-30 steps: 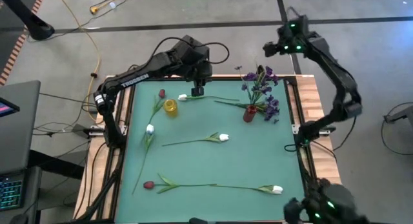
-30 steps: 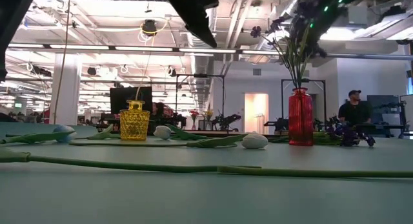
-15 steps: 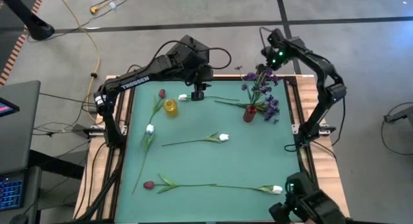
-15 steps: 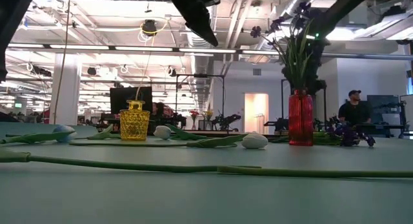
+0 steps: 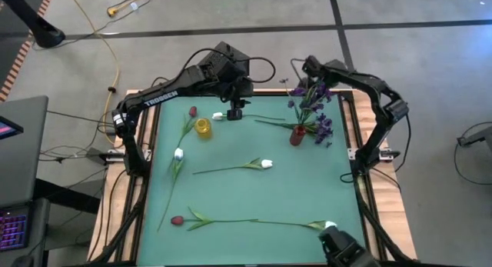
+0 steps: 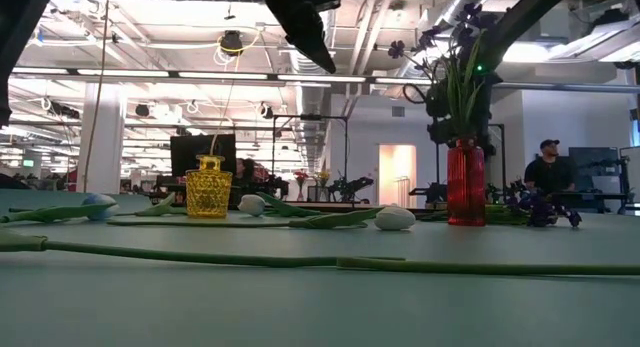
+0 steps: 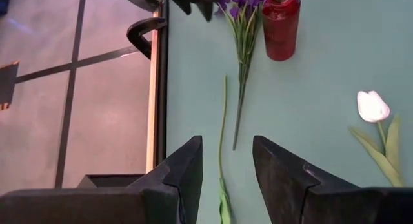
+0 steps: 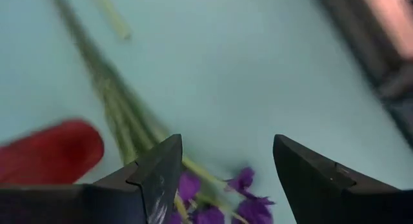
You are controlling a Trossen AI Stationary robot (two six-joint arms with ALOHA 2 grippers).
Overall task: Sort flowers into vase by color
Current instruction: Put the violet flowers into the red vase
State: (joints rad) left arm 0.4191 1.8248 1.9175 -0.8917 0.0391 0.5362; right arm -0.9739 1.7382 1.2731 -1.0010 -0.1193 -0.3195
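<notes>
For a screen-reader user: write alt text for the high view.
Green table from above: white and dark red tulips lie scattered around a yellow vase and a red vase holding purple flowers. The left gripper hovers over a white tulip; the right gripper is by the purple flowers.

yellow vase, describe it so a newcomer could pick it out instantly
Start at the green table mat seen from above and go to its far left corner, under the left arm. The yellow vase stands there, small, squat and faceted glass, between a dark red tulip and a white tulip. The only other vase, the red vase, is taller and holds purple flowers; this one is empty.
</notes>
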